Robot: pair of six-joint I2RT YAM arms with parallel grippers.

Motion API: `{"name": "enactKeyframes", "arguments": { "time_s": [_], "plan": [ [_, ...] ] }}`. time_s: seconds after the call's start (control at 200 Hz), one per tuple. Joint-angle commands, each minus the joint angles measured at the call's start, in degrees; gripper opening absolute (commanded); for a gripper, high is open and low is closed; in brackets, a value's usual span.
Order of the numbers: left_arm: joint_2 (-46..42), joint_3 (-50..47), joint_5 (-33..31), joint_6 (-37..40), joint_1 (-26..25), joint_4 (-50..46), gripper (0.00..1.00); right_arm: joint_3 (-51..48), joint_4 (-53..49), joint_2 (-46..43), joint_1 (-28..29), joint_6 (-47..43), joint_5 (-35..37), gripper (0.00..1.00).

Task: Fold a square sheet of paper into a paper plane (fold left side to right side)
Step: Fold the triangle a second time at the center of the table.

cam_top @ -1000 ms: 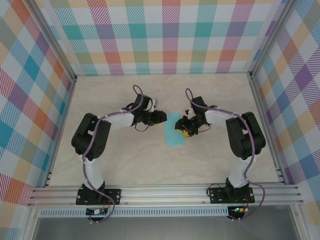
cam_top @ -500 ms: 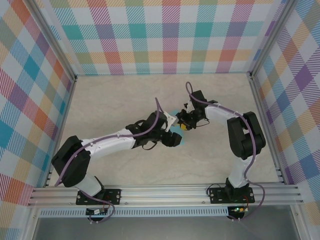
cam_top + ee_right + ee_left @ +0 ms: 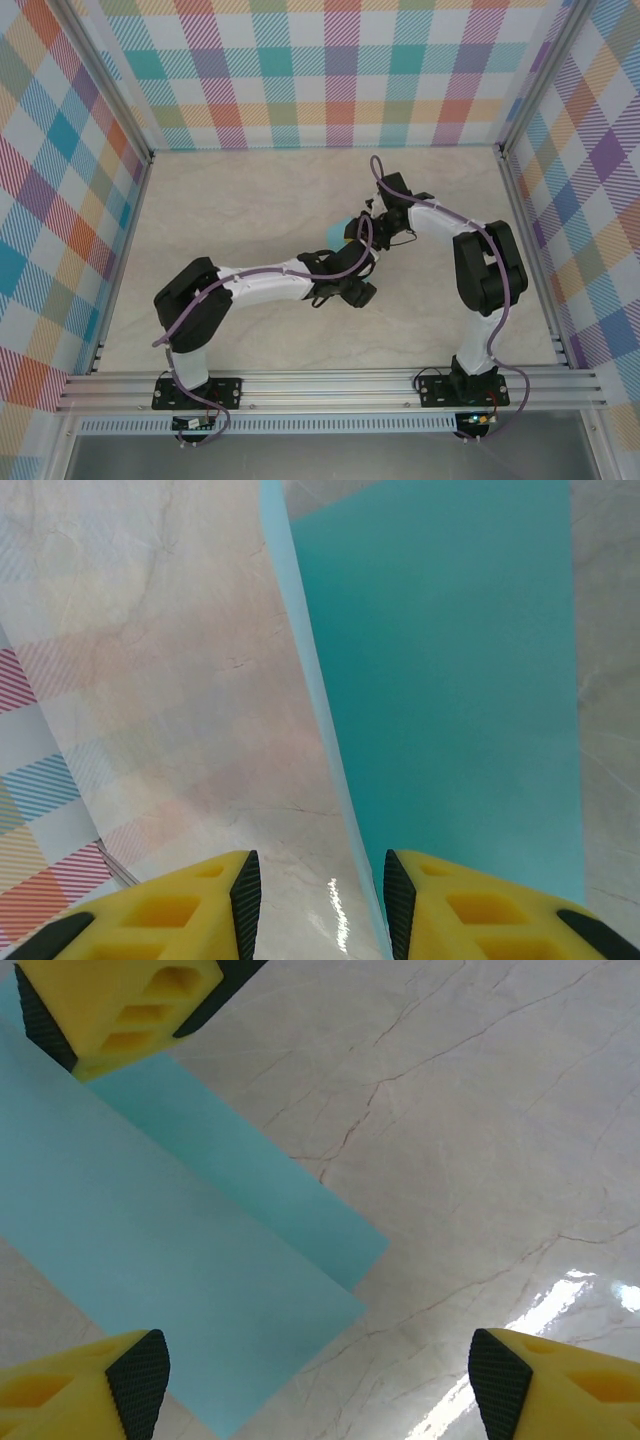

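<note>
- Two layers of the square sheet of paper (image 3: 180, 1260) show in the left wrist view; it lies doubled into a narrow strip, the upper layer still raised off the worktop (image 3: 480, 1110); the two near corners do not meet, and one layer's long edge sits out past the other
- Location: mid-worktop, between the two wrists; from the top camera a small turquoise patch (image 3: 338, 232) shows just beyond the left gripper (image 3: 357, 290)
- Left gripper: jaws wide open, holding nothing; it is positioned over the strip's corner, one of its pads (image 3: 135, 1375) above paper, the other above bare worktop; contact height cannot be told
- Right gripper (image 3: 322, 890): jaws part open, worktop visible in the gap; a raised paper edge runs up between them, close to one pad; not clamped as far as I can see; whether it touches that pad, cannot tell
- Step, my read: the left-to-right fold is brought over but not finished; edges are offset and one edge stands up, so the crease looks soft
- Next move calls for: right side pinning the strip so it cannot skate; left side squaring the top layer to the lower edge, then pressing flat along the fold line; light contact only, since thin paper drags and buckles easily
</note>
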Motion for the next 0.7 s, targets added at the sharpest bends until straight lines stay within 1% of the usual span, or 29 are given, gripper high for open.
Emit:
{"name": "enactKeyframes", "arguments": {
  "time_s": [0.0,0.135,0.225,0.42,0.575,0.695],
  "plan": [
    [2.2,2.9,-7.2,1.0,-2.1,-2.6,0.82,1.8,-1.2,1.0,-0.3,0.3,-1.0,0.40],
    [4.3,4.3,-12.6,1.2,-2.8,-3.8,0.80,1.7,-1.2,1.1,-0.3,0.3,-1.0,0.40],
    [4.3,4.2,-12.6,1.6,-2.9,-3.6,0.77,1.6,-1.2,1.2,-0.4,0.1,-0.9,0.40],
    [3.2,3.3,-11.1,2.5,-3.2,-2.5,0.58,1.8,-1.6,1.2,-0.4,0.0,-0.4,0.40],
    [2.1,2.5,-11.0,2.9,-3.4,-1.9,0.35,2.0,-2.5,1.2,-0.4,-0.6,0.5,0.40],
    [1.1,1.5,-10.9,3.0,-3.5,-0.8,0.25,2.1,-2.6,1.1,-0.4,-0.7,0.9,0.41]
  ]
}}
